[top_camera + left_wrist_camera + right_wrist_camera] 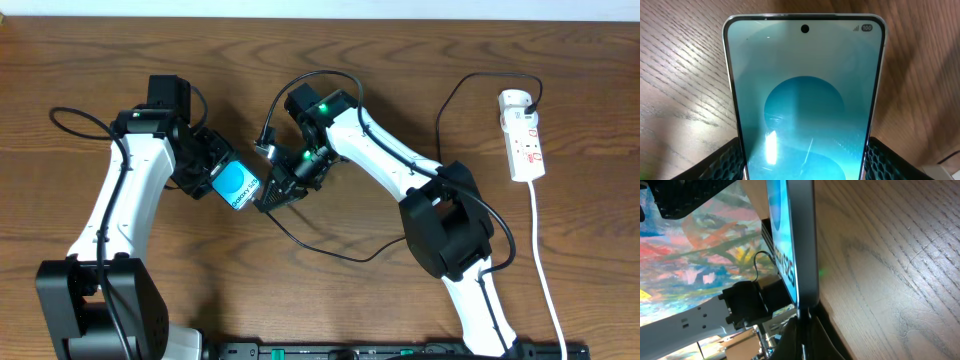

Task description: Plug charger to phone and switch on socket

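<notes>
The phone (238,187), its cyan screen lit, is held off the table by my left gripper (224,176), which is shut on its two long edges. In the left wrist view the phone (805,90) fills the frame between the black fingers (722,161). My right gripper (272,192) is shut on the charger's plug tip (801,314), which sits right at the phone's bottom edge (804,255); whether it is seated I cannot tell. The charger's thin black cable (330,252) loops over the table to the white socket (525,140) at the right.
The socket's white cord (541,250) runs down the right side to the front edge. The wooden table (90,60) carries both arm bases near the front. Black arm cables arch above both wrists.
</notes>
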